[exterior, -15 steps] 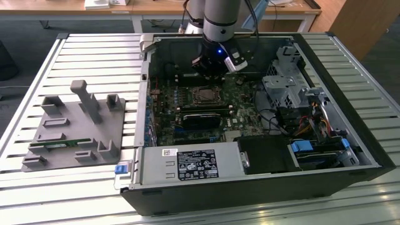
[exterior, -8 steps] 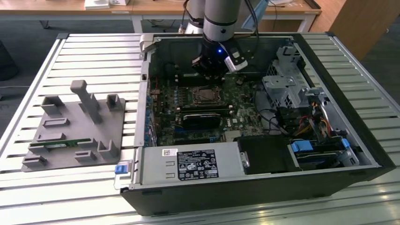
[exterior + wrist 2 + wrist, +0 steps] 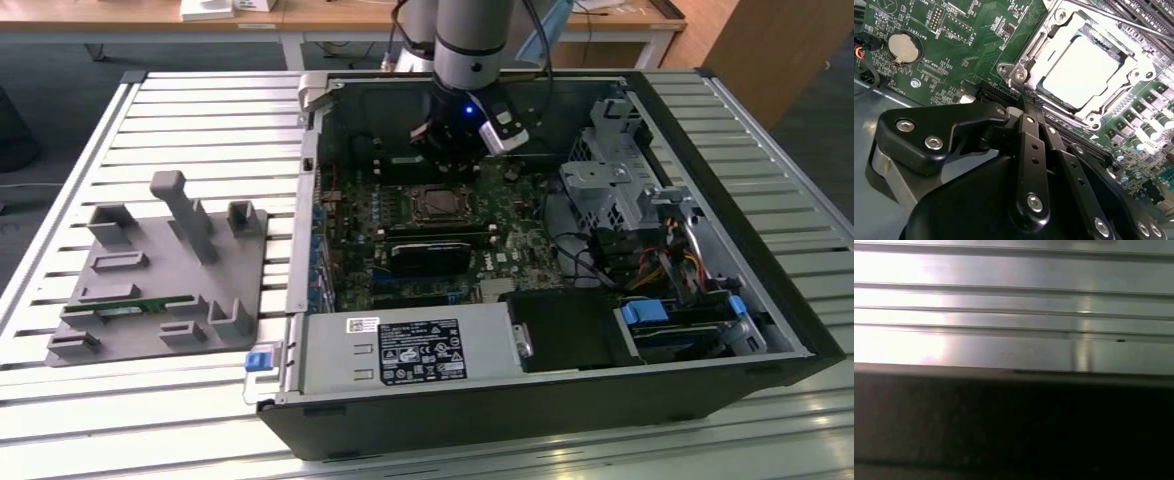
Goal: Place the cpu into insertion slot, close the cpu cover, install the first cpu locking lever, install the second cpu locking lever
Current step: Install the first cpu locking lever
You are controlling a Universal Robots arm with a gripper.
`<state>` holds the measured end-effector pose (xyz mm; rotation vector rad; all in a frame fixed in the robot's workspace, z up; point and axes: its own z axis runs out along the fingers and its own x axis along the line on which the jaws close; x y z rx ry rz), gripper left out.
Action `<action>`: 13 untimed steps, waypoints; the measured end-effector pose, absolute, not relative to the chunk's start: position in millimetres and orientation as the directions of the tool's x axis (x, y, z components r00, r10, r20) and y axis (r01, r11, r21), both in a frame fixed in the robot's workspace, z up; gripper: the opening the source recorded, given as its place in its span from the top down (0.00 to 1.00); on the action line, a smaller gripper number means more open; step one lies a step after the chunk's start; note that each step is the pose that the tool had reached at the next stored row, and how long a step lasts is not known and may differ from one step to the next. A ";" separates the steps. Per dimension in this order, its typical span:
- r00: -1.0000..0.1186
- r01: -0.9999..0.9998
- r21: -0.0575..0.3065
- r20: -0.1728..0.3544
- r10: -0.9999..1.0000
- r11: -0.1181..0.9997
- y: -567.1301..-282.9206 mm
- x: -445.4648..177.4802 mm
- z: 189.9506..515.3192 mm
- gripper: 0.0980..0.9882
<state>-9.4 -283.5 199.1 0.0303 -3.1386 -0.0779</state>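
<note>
The arm is reaching down into an open computer case (image 3: 747, 300) that is lying on a slatted metal counter (image 3: 80, 150), and its pincer (image 3: 449, 165) is hanging just above the motherboard (image 3: 527, 250), close beside the insertion slot (image 3: 438, 205). In the second wrist view the pincer (image 3: 1029, 102) is showing its two black fingers (image 3: 1030, 150) drawn together into a closed point, with the tip sitting right at the near edge of the slot's silver rim; whether anything thin is caught between them cannot be told. The cpu (image 3: 1081, 70) is lying flat inside the slot, its pale metal top showing through the window of the cpu cover (image 3: 1066, 30), which is lying down around it. A thin metal rod (image 3: 1114, 20) is running along the far side of the slot. A round coin battery (image 3: 904, 47) is sitting on the green board well apart from the slot. On the exterior view's left, a grey fixture block (image 3: 160, 270) is resting on the counter beside the case.
</note>
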 end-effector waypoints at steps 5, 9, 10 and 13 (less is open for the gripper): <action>-1.000 -0.019 0.047 0.001 -0.019 0.999 -283.5 -9.4 197.5 0.99; -1.000 -0.019 0.054 0.002 -0.019 0.998 -283.6 -9.5 196.6 0.99; -1.000 -0.019 0.055 0.002 -0.019 0.998 -283.5 -9.5 196.5 0.99; -1.000 -0.019 0.056 0.001 -0.019 0.998 -283.3 -9.3 199.3 0.99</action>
